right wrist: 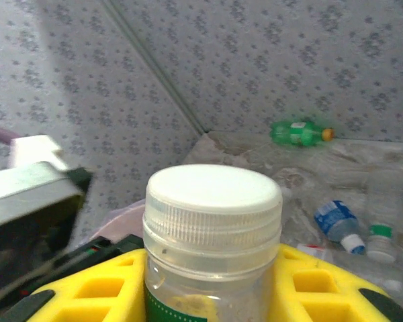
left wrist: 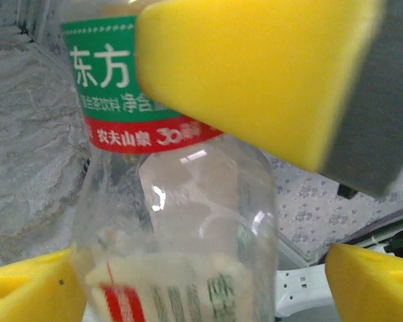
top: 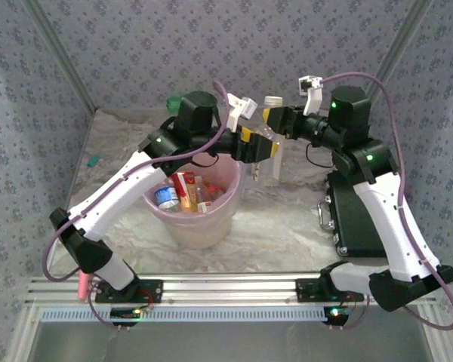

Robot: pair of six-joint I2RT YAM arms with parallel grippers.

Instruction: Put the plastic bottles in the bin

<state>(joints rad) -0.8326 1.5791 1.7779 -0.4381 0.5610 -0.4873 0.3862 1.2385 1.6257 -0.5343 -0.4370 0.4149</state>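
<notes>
**Q:** While the bin [top: 211, 226] sits at left with bottles [top: 185, 192] in it, why is the left gripper [top: 260, 145] spread round that bottle [top: 276, 162]?

**A:** A handover, likely. Its pads [left wrist: 33, 292] flank the body, one clear of it. The right gripper [top: 272, 117] pinches the neck under the white cap [right wrist: 213, 194], holding the bottle upright in the air just right of the bin.

Upright clear white-capped bottle [right wrist: 213, 201] beside part-filled bin [top: 200, 226]

Left arm [top: 128, 185] and right arm [top: 385, 207] meet above the bin's [top: 200, 226] right rim; free table [top: 283, 222] lies between bin and black case [top: 347, 219].
</notes>
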